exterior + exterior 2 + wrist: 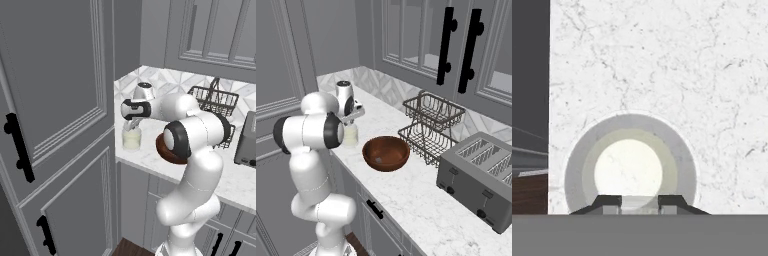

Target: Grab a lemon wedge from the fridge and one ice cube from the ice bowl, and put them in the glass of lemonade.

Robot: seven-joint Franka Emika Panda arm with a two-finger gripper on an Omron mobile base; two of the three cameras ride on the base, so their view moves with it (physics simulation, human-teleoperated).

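A: Where are you right now?

B: Your gripper (639,202) hangs straight over the glass of lemonade (132,139), which stands on the marble desk (421,195) near its corner edge. Looking down the hand, the glass sits at 6 o'clock in the picture, its rim a pale ring with the liquid bright in the middle.

A: And the fingers (607,202)?

B: They stand a narrow way apart, with something small and pale between them. You cannot tell from these pictures whether that is an ice cube, the lemon wedge, or just the liquid showing through the gap. So: partly closed, maybe on a small piece, not certain.

A: What else is close by?

B: The brown bowl (386,153) is just beside the glass, toward 3 o'clock from the right base camera. Further along the desk are the wire rack (432,125) and the toaster (481,175). The tall panelled cabinet door (55,100) is right at the desk's edge next to the glass.

A: What could go wrong from here?

B: My judgement: the glass stands near the desk's edge, so if you come down off-centre a finger could catch the rim and tip it or push it toward the drop. If you release from high up, a small piece could bounce off the rim or splash. Centre over the liquid first, lower a little, then let go.
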